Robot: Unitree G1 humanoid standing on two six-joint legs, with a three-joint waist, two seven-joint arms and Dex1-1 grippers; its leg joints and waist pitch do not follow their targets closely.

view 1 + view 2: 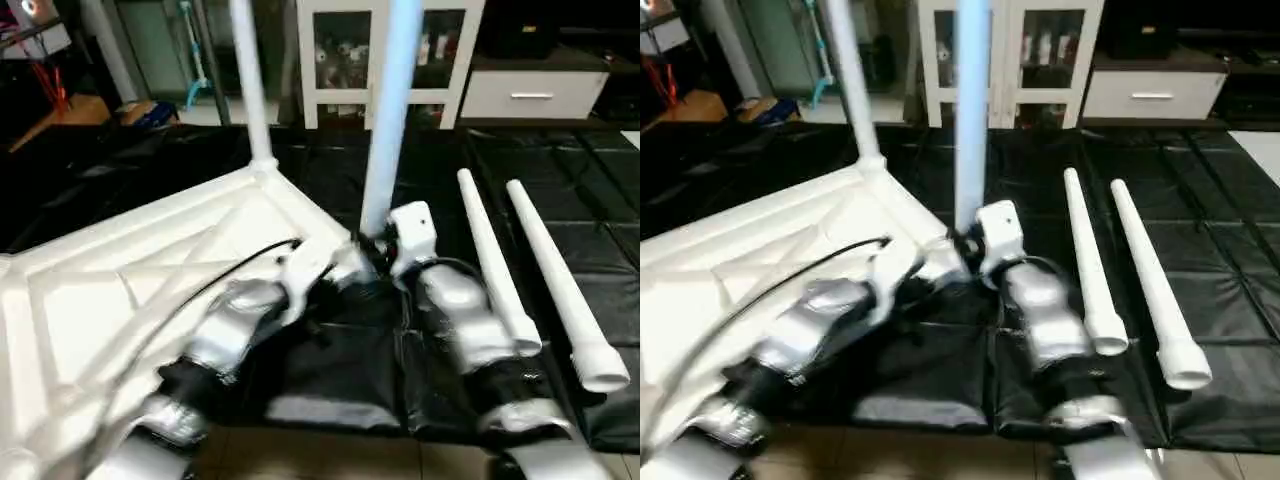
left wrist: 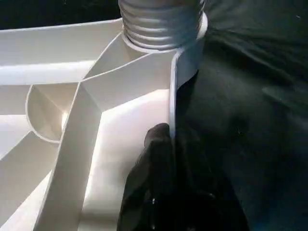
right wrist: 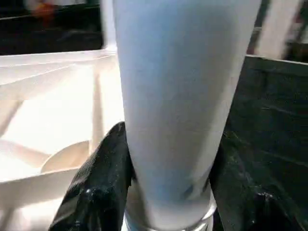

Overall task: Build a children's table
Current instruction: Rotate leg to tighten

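Observation:
The white tabletop point(image 1: 150, 270) lies upside down on the black mat, ribs up. One white leg point(image 1: 250, 80) stands in its far corner socket. A second leg point(image 1: 385, 120) stands upright at the near right corner, its ribbed base point(image 2: 161, 24) seated at the socket. My right gripper point(image 1: 375, 245) is closed around the foot of this leg, one black finger point(image 3: 103, 163) on each side. My left gripper point(image 2: 171, 144) is shut on the thin rim of the tabletop just beside that corner.
Two loose white legs point(image 1: 495, 250) point(image 1: 565, 280) lie side by side on the mat point(image 1: 330, 380) to the right of my right arm. A white glass-door cabinet point(image 1: 390, 60) and a drawer unit point(image 1: 530, 95) stand behind.

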